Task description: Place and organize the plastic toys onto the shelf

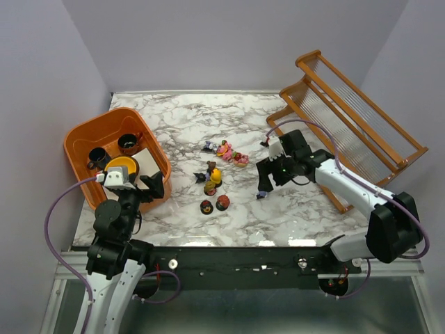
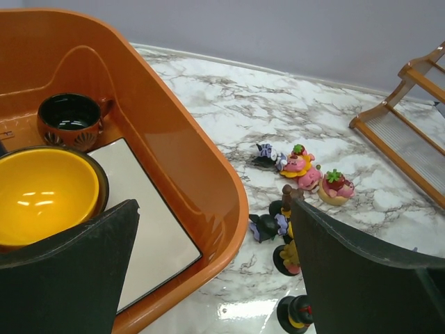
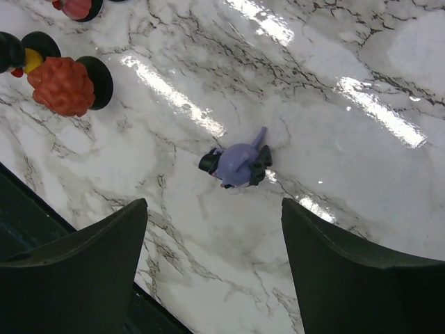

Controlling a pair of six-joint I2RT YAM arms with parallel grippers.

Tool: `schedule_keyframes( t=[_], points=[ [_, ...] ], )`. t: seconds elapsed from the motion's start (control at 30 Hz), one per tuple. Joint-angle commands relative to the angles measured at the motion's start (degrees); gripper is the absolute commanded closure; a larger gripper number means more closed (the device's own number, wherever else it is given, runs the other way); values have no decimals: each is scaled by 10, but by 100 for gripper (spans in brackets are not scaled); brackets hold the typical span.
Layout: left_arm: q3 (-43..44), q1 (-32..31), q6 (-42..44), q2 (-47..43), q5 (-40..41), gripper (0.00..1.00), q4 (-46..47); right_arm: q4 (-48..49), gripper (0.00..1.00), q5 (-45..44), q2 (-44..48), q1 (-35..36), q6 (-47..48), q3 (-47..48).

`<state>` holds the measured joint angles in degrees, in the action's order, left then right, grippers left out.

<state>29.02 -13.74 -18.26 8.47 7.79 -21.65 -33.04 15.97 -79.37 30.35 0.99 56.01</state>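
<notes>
The right gripper (image 3: 214,209) hovers wide and empty over a purple toy (image 3: 236,165) lying on the marble table (image 3: 334,174). The toy's long axis runs finger to finger and its tail slants up to the right. The left gripper (image 2: 214,209) gapes over the orange tub (image 2: 208,174), and the shelf (image 1: 361,118) stands far right.

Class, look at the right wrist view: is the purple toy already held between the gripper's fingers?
No, the purple toy lies on the marble table, clear of both fingers, which stand wide apart.
</notes>
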Motion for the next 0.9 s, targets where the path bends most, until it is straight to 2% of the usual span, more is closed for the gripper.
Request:
schedule_keyframes(
  t=[0.0, 0.1, 0.3, 0.5, 0.6, 0.77, 0.87],
  points=[
    [-5, -1, 7, 3, -27, 1, 20, 17, 16, 166, -18, -76, 26, -18],
    [-5, -1, 8, 7, -33, 1, 21, 28, 17, 195, -32, -92, 30, -20],
    [-5, -1, 9, 9, -37, 1, 23, 47, 22, 195, -76, -106, 29, -14],
    [-6, -1, 9, 12, -40, 1, 23, 61, 35, 193, -92, -105, 18, -12],
    [-6, -1, 9, 12, -39, 1, 24, 75, 46, 185, -81, -102, -5, -15],
    [-7, -1, 8, 12, -41, 1, 26, 88, 52, 89, -56, -71, -56, -21],
    [-7, -1, 8, 11, -42, 1, 26, 89, 52, 20, -56, -55, -100, -27]
  ],
)
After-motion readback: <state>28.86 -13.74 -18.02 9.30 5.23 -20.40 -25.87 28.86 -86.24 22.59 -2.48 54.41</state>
